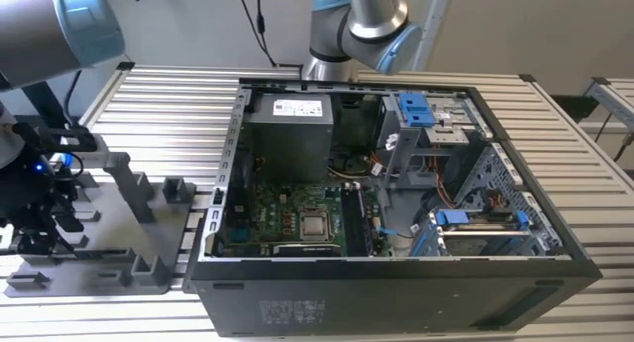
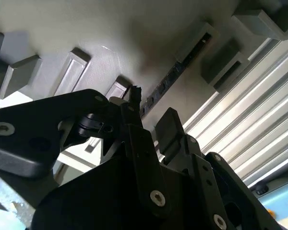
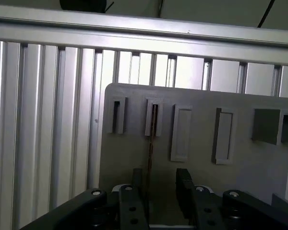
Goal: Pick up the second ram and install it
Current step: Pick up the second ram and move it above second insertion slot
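The second ram (image 3: 150, 143) is a thin dark stick seen edge-on, standing upright in a slot of the grey holder tray (image 3: 240, 172). In the second wrist view the ram (image 2: 170, 79) runs as a dark strip across the tray (image 2: 110, 52). My gripper (image 3: 162, 179) is open and straddles the ram. One finger (image 3: 140, 184) is close beside the ram and the other finger (image 3: 183, 184) stands well apart from it. In the exterior view my gripper (image 1: 44, 208) hangs low over the tray (image 1: 109, 238) at the exterior view's left.
An open black computer case (image 1: 396, 297) lies in the middle of the slatted metal table (image 1: 168, 104), with the green motherboard (image 1: 287, 216) and its silver processor (image 1: 315, 225) inside. Upright posts (image 1: 129, 182) rise from the tray near my gripper. A second arm's base (image 1: 347, 30) stands behind the case.
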{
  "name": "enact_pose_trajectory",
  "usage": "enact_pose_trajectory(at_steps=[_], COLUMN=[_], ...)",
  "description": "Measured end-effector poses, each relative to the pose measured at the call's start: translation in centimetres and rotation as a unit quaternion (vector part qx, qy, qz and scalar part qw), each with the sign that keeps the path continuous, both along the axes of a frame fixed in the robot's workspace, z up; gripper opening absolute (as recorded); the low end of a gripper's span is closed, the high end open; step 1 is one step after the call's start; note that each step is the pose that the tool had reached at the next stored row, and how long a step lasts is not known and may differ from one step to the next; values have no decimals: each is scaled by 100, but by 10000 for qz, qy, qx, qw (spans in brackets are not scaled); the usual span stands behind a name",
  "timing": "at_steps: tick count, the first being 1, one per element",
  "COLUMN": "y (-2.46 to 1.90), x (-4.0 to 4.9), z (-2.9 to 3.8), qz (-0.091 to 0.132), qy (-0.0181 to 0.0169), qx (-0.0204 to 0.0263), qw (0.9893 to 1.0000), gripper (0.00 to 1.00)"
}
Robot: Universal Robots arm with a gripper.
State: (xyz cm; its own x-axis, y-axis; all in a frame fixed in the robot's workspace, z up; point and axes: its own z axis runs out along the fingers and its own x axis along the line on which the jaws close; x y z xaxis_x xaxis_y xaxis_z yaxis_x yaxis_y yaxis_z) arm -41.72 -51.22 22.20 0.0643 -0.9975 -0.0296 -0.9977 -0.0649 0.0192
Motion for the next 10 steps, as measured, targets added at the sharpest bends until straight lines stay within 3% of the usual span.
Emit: enact_pose_trajectory(at_steps=[10], y=[-24], x=[-19], z=[-101], qz=[93], qy=[-1], qx=[1], qw=[10000], gripper=[42])
